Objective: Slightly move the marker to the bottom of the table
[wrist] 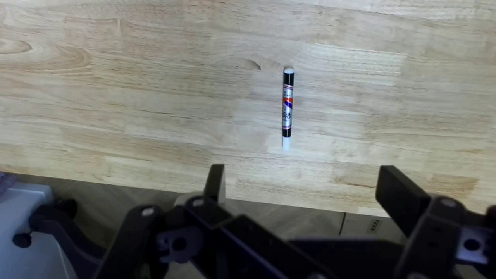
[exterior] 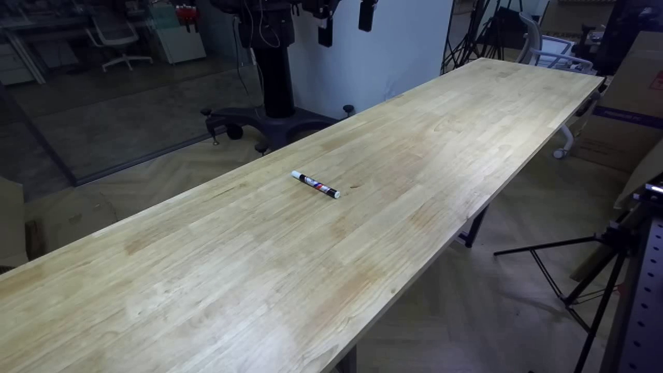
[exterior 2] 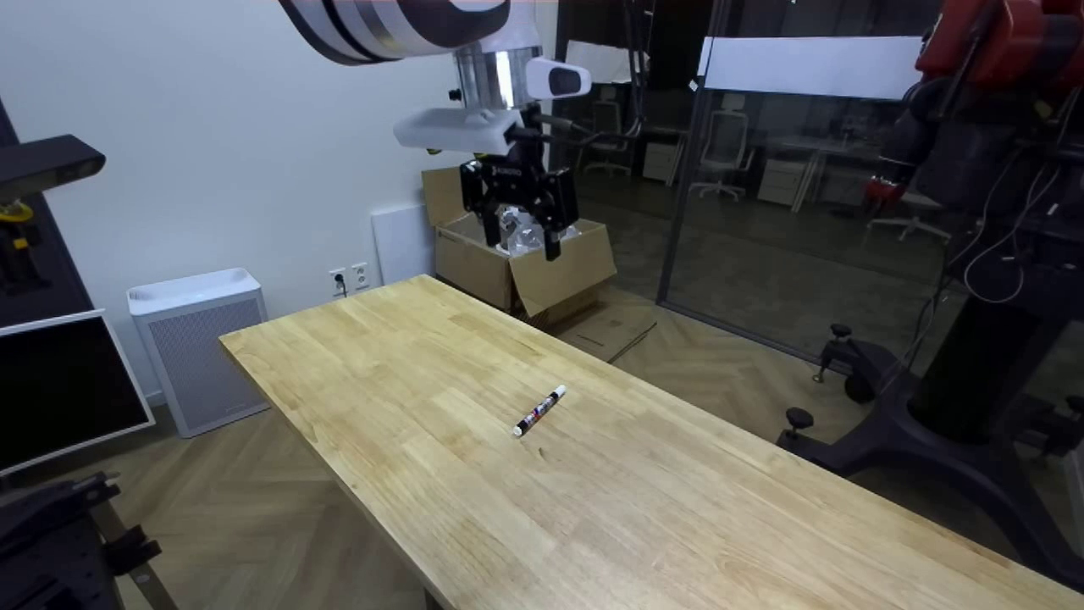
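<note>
The marker lies flat on the table in both exterior views (exterior: 316, 185) (exterior 2: 539, 412). It has a black and white body with red and blue print and white ends. The table (exterior: 217, 269) is a long light wooden plank, also in an exterior view (exterior 2: 474, 508). In the wrist view the marker (wrist: 287, 104) lies upright in the picture, beyond the fingertips, on the wood (wrist: 135, 112). My gripper (wrist: 300, 172) is open with a wide gap and nothing between its fingers. In an exterior view the gripper (exterior 2: 522, 241) hangs well above the table, apart from the marker.
A dark wheeled stand (exterior: 277, 114) stands beside one long table edge, also in an exterior view (exterior 2: 948, 424). An open cardboard box (exterior 2: 525, 263) is on the floor behind the table. A tripod (exterior: 616, 238) stands beyond the opposite long edge. A white box-shaped appliance (exterior 2: 199, 347) is near the wall.
</note>
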{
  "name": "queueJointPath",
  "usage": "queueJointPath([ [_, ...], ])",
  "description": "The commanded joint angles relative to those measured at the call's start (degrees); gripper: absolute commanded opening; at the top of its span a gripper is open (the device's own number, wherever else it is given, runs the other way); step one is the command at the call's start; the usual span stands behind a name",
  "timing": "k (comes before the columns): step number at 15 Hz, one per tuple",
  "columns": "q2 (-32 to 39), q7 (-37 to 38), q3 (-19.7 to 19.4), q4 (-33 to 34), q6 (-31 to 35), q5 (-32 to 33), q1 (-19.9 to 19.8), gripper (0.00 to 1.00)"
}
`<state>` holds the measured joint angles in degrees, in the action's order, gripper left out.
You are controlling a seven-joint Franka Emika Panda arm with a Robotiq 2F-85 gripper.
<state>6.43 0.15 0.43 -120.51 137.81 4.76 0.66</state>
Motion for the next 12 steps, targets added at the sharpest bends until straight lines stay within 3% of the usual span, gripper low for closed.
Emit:
queueJointPath([
  [1, 0.3, 0.0, 0.0, 0.3, 0.0, 0.0, 0.1, 1.00],
  [5, 3.8, -1.5, 0.2, 4.0, -3.3, -0.2, 0.2, 1.00],
  [12, 20.6, -6.3, -0.5, 18.3, -8.5, -0.1, -1.1, 1.00],
])
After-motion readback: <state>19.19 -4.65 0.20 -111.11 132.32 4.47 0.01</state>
